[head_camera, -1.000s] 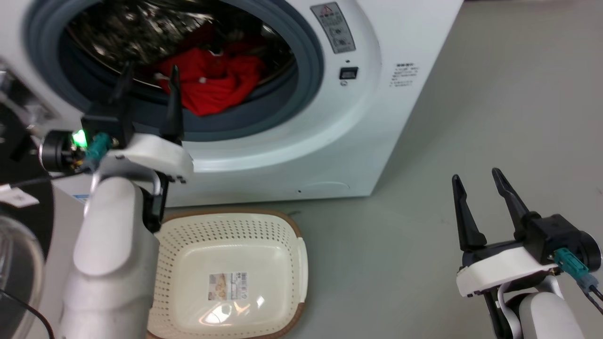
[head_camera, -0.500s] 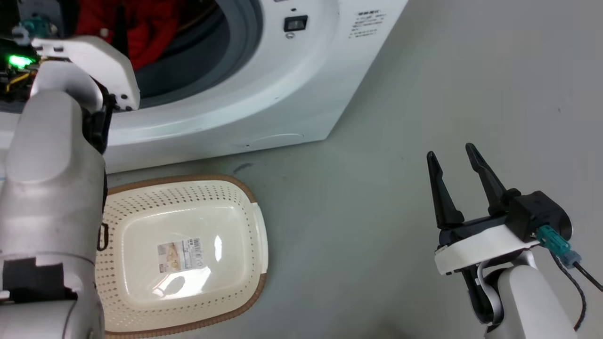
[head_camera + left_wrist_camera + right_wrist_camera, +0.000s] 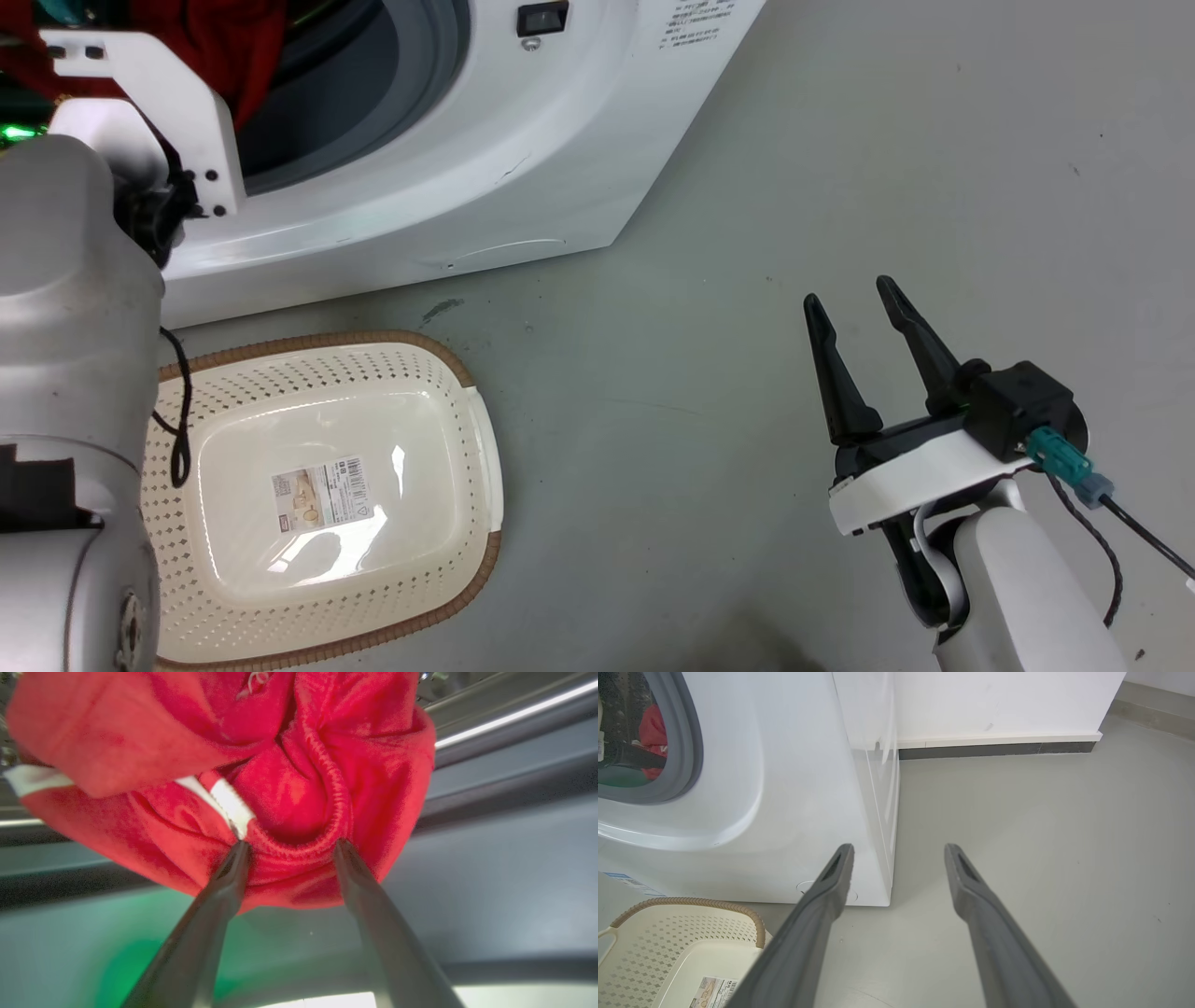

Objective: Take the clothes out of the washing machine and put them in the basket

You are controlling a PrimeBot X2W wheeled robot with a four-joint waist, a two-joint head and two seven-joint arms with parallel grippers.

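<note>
Floor: pale grey-green and smooth (image 3: 709,392), with a few dark scuffs; it carries both the basket and the washer.
Right gripper: low on the right of the head view (image 3: 846,289), over bare floor and well apart from the basket. Its two dark fingers are spread wide with nothing between them; the right wrist view (image 3: 899,847) looks past them at the washer's front corner.
Right wrist: a teal connector (image 3: 1060,457) with a dark cable trailing off it.
Left forearm: a pale grey casing (image 3: 65,280) down the left edge of the head view, reaching up into the washer's opening.
Basket: cream, perforated, with a brown woven-look rim (image 3: 308,338), on the floor just in front of the washing machine. It holds no cloth; a printed label (image 3: 317,493) lies on its bottom. Its corner also shows in the right wrist view (image 3: 691,901).
Washing machine: a white front-loader (image 3: 467,168) with a grey seal (image 3: 411,84) around the round opening.
Left gripper: inside the opening (image 3: 290,843), fingers parted, both tips against a gathered red hem, with a bulge of fabric between them; not closed on it.
Clothes: a bright red bundle (image 3: 289,779) with white trim (image 3: 231,805), resting in the drum at the lip of the opening.
Background: a white wall (image 3: 994,700) with a dark skirting strip (image 3: 994,749) beyond the washer.
</note>
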